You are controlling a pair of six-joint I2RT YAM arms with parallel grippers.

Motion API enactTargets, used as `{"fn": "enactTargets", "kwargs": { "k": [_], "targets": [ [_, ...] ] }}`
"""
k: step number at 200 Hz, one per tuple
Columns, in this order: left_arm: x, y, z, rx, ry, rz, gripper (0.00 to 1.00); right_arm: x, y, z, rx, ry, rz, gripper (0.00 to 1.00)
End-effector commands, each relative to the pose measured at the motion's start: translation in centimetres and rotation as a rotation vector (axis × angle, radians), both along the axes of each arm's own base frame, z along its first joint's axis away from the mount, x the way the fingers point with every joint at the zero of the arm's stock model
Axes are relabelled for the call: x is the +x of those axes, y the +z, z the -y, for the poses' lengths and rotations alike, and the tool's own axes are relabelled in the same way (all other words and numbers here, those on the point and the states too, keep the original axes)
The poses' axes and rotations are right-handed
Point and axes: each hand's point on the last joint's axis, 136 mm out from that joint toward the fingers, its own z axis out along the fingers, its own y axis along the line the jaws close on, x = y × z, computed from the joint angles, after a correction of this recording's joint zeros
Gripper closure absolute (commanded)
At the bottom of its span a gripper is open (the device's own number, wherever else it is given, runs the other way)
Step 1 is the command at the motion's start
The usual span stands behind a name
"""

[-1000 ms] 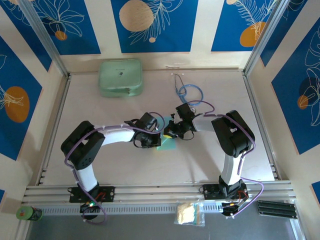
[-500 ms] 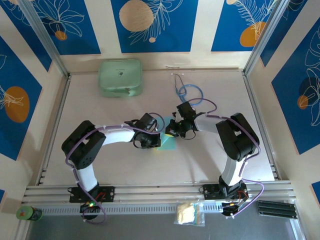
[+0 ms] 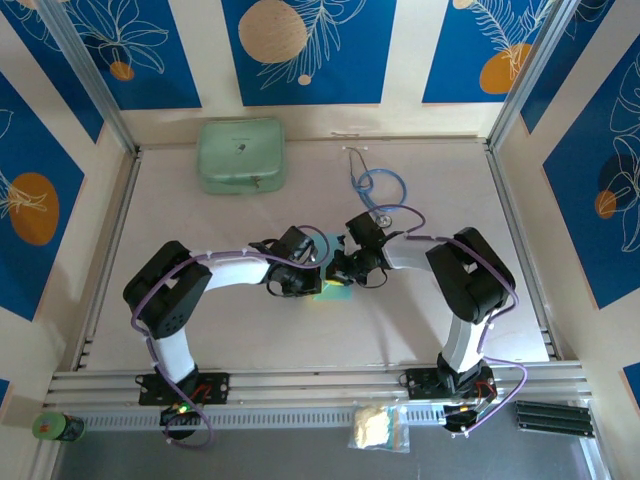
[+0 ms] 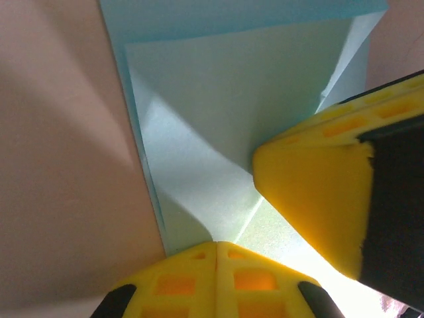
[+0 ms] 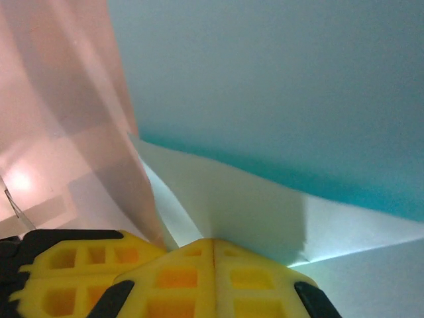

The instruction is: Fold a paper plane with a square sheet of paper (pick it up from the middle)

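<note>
The square sheet of paper [image 3: 334, 288] lies partly folded at the table's middle, light blue with paler flaps and creases [image 4: 218, 99] [image 5: 265, 79]. My left gripper [image 3: 318, 274] [image 4: 216, 246] is shut, its tips resting on the paper where a crease ends. My right gripper [image 3: 341, 268] [image 5: 213, 242] is also shut, its tips pressed onto a pale folded flap. The two grippers meet tip to tip over the sheet: the right one's yellow finger [image 4: 318, 199] shows in the left wrist view, and the left one's finger [image 5: 66, 278] in the right wrist view. Most of the sheet is hidden under them from above.
A mint-green rounded case [image 3: 240, 155] sits at the back left. A blue-tubed stethoscope [image 3: 376, 186] lies at the back, just behind the right arm. Off the table's front edge are a small bag [image 3: 378, 428], a green can [image 3: 58, 427] and a black strip [image 3: 553, 417].
The right gripper has slid a little left and toward the left gripper over the paper. Less of the sheet shows from above. The left arm has stayed put.
</note>
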Motion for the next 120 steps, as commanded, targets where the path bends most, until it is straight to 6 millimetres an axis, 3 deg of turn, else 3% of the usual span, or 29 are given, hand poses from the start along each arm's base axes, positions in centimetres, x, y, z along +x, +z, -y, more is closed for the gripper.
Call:
{"fn": "enactTargets", "kwargs": {
  "k": [1, 60, 98, 120],
  "targets": [
    [-1.3, -2.5, -1.6, 0.081, -0.003, -0.061, 1.00, -0.9, -0.7, -0.2, 0.001, 0.030, -0.036, 1.00],
    [-1.2, -1.8, -1.5, 0.068, -0.012, -0.047, 1.00, -1.1, -2.4, 0.6, -0.057, 0.032, -0.046, 1.00],
    [0.0, 0.4, 0.4, -0.031, -0.028, 0.020, 1.00, -1.1, -2.6, 0.8, -0.062, 0.028, -0.047, 1.00],
    [0.5, 0.4, 0.7, -0.042, -0.028, 0.033, 1.00, -1.1, -2.8, 0.9, -0.064, 0.022, -0.053, 1.00]
  ]
}}
